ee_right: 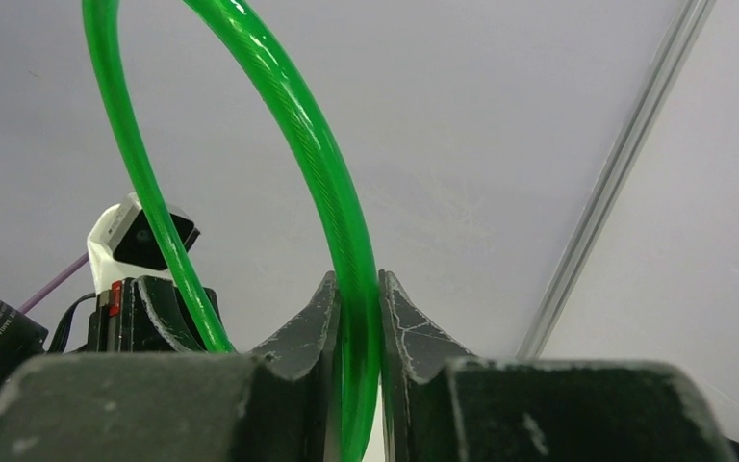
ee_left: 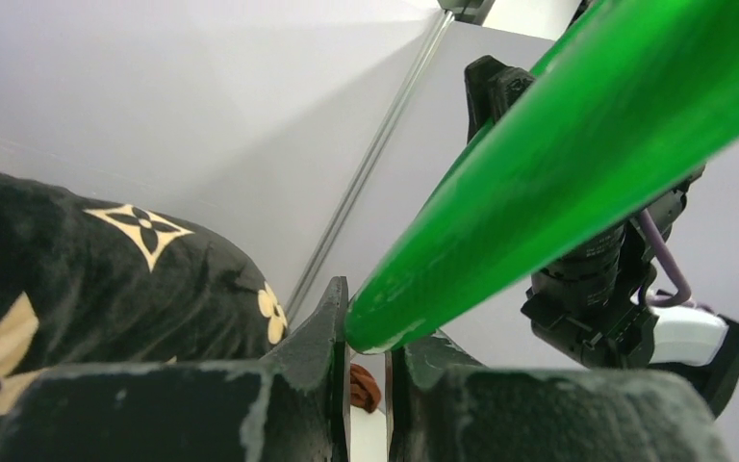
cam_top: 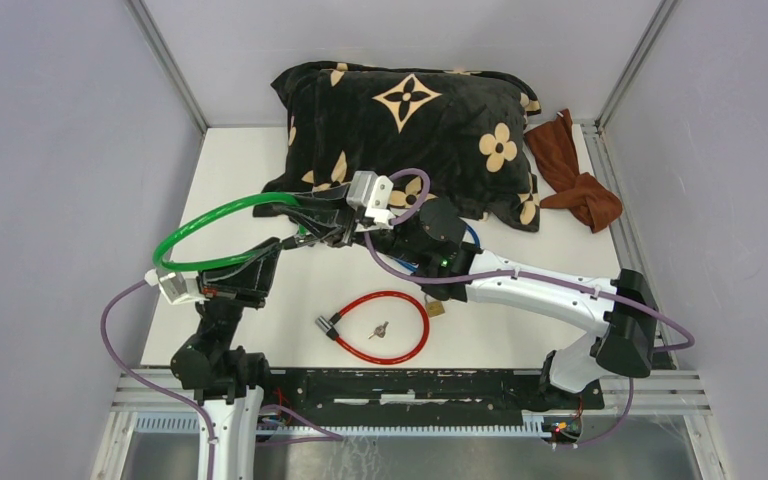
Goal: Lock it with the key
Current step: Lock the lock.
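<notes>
both arms hold the green cable lock (cam_top: 260, 198) up over the left part of the table (cam_top: 260, 150). the left gripper (ee_left: 368, 318) is pinched narrow on one end of it, and the right gripper (ee_right: 356, 289) is clamped on the loop just beside it. the key (cam_top: 378, 329) lies near the front edge, inside a red cable lock (cam_top: 385, 294), with a small brass padlock (cam_top: 435, 307) touching that loop's right side. a black pillow (cam_top: 410, 130) sits at the far edge, and a brown cloth (cam_top: 575, 175) lies in the far right corner.
</notes>
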Tool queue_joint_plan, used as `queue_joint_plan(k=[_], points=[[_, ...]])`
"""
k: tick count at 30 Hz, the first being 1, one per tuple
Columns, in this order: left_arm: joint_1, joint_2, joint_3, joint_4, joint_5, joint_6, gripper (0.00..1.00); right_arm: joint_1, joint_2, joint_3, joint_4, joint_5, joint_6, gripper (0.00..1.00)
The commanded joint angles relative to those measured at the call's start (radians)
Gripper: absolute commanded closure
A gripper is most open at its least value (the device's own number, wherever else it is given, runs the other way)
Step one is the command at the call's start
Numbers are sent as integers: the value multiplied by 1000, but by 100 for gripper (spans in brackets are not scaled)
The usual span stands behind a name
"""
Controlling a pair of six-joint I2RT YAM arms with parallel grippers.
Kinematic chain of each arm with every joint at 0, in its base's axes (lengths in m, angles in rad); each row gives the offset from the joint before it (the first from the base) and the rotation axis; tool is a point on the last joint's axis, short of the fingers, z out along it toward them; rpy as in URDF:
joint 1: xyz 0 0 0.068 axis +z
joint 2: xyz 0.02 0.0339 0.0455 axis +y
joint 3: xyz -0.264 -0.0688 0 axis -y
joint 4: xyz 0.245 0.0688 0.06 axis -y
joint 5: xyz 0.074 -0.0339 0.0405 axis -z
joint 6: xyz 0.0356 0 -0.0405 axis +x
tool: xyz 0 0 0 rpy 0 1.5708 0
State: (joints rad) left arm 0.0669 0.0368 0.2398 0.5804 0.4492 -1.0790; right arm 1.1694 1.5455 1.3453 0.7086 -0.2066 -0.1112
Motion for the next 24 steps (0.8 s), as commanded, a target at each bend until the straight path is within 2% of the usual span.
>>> queue_joint_plan(k=[1, 6, 15, 20, 24], points=[[8, -26, 43, 127, -2, 89, 98, 19, -28, -12, -104, -71, 14, 82], [9, -23, 48, 137, -23, 90, 98, 18, -47, -17, -131, -85, -13, 74], [10, -24, 58, 154, 23, 130, 98, 11, -66, -19, -138, -114, -29, 60], [9, -24, 59, 156, 25, 126, 98, 4, -81, -16, -172, -135, -44, 45], [9, -24, 61, 150, 24, 116, 98, -2, -91, 5, -232, -178, -55, 25]])
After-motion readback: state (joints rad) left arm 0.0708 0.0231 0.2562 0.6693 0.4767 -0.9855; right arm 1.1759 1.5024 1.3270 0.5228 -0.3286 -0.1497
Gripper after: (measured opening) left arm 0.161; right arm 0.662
